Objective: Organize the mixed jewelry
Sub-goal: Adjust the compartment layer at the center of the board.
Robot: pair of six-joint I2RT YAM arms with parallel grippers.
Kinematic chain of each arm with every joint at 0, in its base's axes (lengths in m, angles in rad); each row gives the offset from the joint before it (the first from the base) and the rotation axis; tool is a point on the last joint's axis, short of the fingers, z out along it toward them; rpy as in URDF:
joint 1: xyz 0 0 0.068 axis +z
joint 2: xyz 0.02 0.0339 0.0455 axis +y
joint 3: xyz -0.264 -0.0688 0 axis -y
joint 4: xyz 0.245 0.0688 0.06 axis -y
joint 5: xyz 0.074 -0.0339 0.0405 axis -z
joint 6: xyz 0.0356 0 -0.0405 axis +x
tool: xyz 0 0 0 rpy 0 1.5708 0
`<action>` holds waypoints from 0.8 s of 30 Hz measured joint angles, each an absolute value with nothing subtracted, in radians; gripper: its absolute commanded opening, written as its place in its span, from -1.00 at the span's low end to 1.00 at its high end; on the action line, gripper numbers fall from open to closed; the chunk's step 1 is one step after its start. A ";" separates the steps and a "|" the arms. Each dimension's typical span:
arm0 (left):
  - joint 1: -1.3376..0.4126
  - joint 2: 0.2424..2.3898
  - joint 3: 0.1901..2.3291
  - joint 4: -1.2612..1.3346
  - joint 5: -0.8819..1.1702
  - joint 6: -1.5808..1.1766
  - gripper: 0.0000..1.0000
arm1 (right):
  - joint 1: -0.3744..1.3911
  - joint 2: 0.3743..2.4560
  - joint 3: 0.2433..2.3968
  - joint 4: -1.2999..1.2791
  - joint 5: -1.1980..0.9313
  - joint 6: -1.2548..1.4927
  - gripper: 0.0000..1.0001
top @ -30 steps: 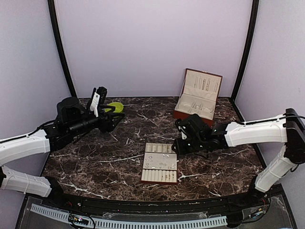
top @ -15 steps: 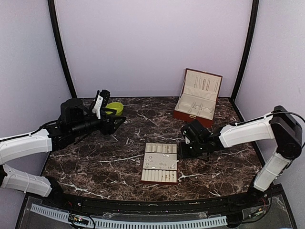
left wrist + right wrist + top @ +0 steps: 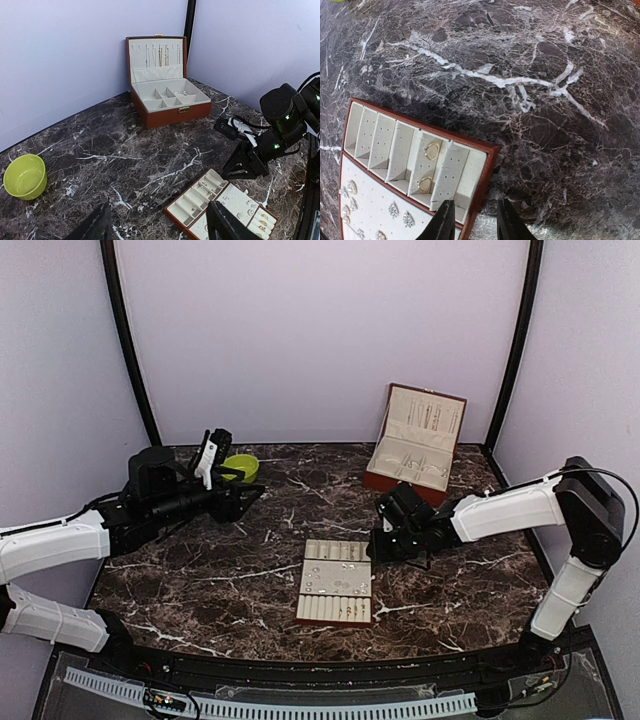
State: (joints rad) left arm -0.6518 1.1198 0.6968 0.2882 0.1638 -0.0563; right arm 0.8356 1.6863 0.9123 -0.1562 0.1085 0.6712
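Jewelry: mixed jewelry [image 3: 431, 151] lies in the beige tray [image 3: 487, 167] at the middle of the worktop [image 3: 545, 100]. Two rings sit in the slotted row, and studs sit on the padded panel beside it.
Right gripper: right gripper [image 3: 475, 224] hangs low at the tray's far right corner, its fingers a little apart astride the brown rim. I cannot tell whether they pinch it.
Step in hand: probably taking hold of the tray by its rim, perhaps to bring it nearer the jewelry box [image 3: 415, 445].
Doing it well: bite squarely on the rim, clear of the nearest ring slot. Keep the tray level and move slowly, because the loose pieces could slide or spill.
Left gripper: left gripper [image 3: 160, 227] is wide open and empty, well apart from the tray and near the green bowl [image 3: 240, 467].
Hidden: the right fingers are cut off behind their tips at the lower edge of the wrist view, so any contact with the rim there is out of sight.
Hard to make out: the box's lid seems to carry fine chains, but what lies in its compartments is too small to read.
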 measured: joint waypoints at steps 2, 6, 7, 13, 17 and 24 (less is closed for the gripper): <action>-0.652 1.120 0.697 0.288 0.163 -0.056 0.33 | 0.836 1.702 0.921 -0.157 0.113 0.667 -0.52; -0.652 1.120 0.697 0.288 0.163 -0.056 0.33 | 0.836 1.729 0.941 -0.163 0.133 0.648 -0.60; -0.652 1.120 0.697 0.288 0.163 -0.056 0.33 | 0.836 1.738 0.950 -0.166 0.137 0.640 -0.62; -0.652 1.120 0.697 0.288 0.163 -0.056 0.33 | 0.836 1.800 1.010 -0.181 0.158 0.594 -0.70; -0.652 1.120 0.697 0.288 0.163 -0.056 0.33 | 0.836 1.819 1.033 -0.185 0.161 0.572 -0.77; -0.652 1.120 0.697 0.287 0.163 -0.056 0.33 | 0.836 1.866 1.098 -0.198 0.180 0.483 -0.94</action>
